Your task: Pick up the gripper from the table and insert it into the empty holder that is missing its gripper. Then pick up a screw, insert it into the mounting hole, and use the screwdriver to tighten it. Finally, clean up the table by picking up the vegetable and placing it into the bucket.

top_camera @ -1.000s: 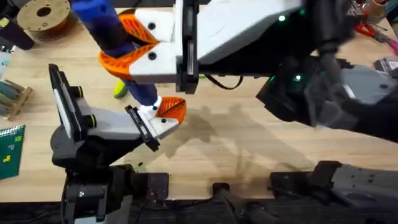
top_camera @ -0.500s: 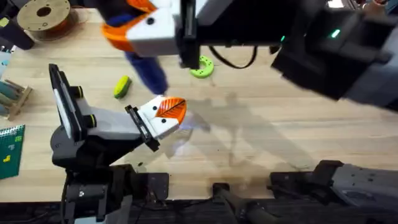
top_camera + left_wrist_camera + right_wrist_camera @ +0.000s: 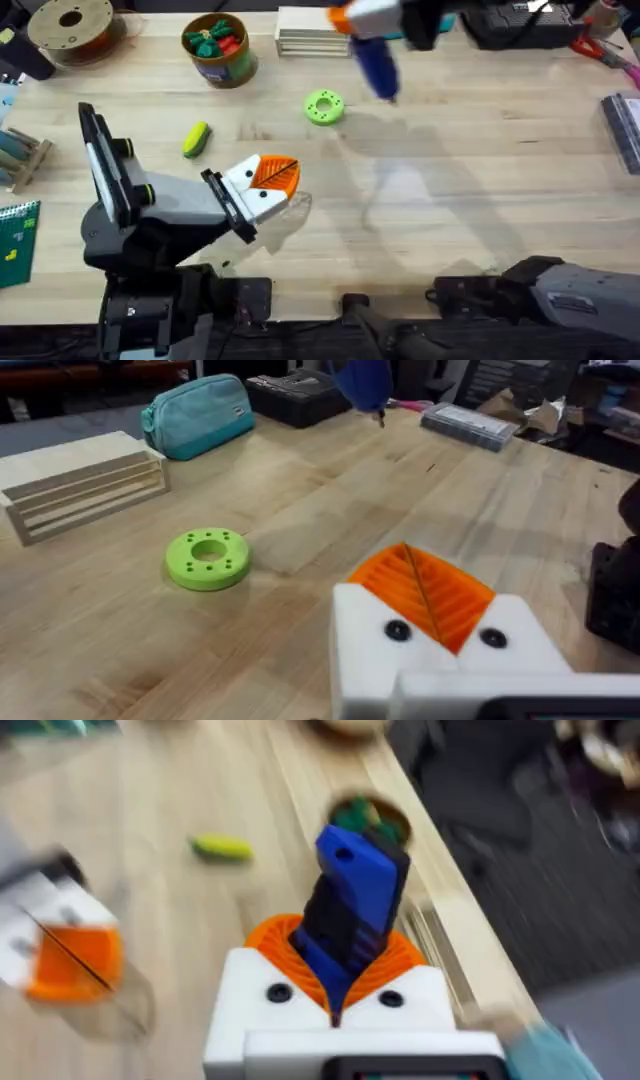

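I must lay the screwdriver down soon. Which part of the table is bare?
Bare wood lies right of the green ring disc, reaching toward the grey case. It is crowded near the bucket, the vegetable and the left gripper.

My right gripper (image 3: 335, 982) clamps the blue screwdriver (image 3: 350, 905), lifted at the counter's far edge. The yellow-green vegetable (image 3: 196, 139) lies flat near my left arm. The bucket (image 3: 220, 49) stands upright at the far edge, red and green toys inside.

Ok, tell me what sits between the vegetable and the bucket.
Overhead view: only bare wood lies between the vegetable and the bucket.
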